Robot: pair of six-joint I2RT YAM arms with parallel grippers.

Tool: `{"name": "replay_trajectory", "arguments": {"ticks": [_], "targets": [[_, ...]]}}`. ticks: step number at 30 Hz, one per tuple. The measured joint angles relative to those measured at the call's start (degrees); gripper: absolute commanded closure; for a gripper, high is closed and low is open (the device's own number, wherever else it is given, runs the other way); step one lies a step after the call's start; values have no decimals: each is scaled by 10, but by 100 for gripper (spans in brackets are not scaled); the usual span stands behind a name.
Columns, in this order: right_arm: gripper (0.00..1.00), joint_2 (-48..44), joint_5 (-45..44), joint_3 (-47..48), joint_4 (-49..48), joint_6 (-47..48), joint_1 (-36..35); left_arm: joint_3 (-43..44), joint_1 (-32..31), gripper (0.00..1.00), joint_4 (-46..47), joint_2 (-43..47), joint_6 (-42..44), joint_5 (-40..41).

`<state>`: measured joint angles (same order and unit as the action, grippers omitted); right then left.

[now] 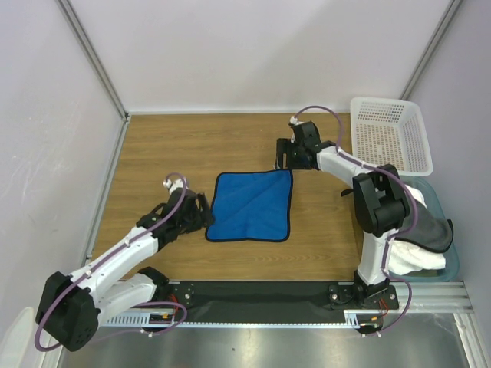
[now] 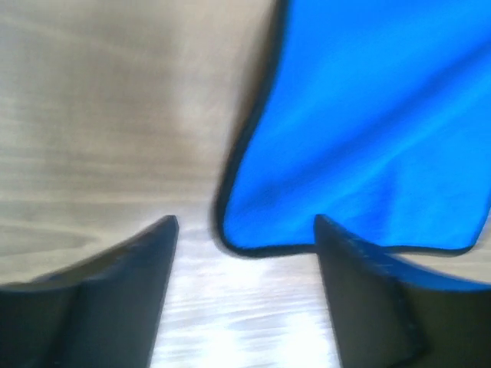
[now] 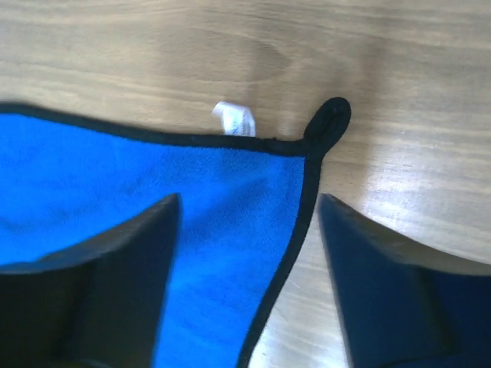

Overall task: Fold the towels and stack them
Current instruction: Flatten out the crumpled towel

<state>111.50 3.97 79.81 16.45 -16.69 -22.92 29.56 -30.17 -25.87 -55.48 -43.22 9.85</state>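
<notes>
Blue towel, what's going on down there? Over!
Both open: left gripper at left edge of blue towel, right gripper at its far right corner. Towel flat on table, not held. Off right, white basket, clear of it.

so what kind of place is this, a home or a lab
Probably a robot lab test cell, not a home: plain white partition walls in metal framing, two robot arms bolted to a rail at the table's near edge, a blue towel spread flat.

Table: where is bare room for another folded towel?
Free: the table behind the blue towel and the strip nearer than it. Crowded: the right side, with right gripper, white basket, teal bin; left gripper at the towel's left edge.
</notes>
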Motion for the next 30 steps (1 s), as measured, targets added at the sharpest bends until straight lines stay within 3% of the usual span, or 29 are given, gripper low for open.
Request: {"name": "replay_trajectory", "arguments": {"ticks": [1, 3, 9, 17, 20, 21, 27, 30], "targets": [[4, -5, 1, 2, 5, 2, -1, 15, 0, 9, 0, 0, 1, 5], [0, -22, 1, 2, 22, 4, -2, 46, 0, 7, 2, -2, 4, 21], [0, -144, -3, -33, 42, -2, -3, 143, 0, 7, 50, -75, 34, 52], [5, -346, 14, -220, -15, -87, -26, 261, 0, 18, 127, -264, 73, 55], [18, -358, 15, -290, -33, -123, -50, 283, 2, 28, 153, -318, 75, 46], [30, -356, 16, -310, -35, -133, -58, 290, 4, 30, 160, -336, 75, 42], [72, -350, 17, -360, -60, -178, -89, 310, 24, 57, 205, -423, 68, 15], [80, -336, 17, -360, -87, -191, -106, 310, 34, 61, 223, -449, 61, 0]]}}
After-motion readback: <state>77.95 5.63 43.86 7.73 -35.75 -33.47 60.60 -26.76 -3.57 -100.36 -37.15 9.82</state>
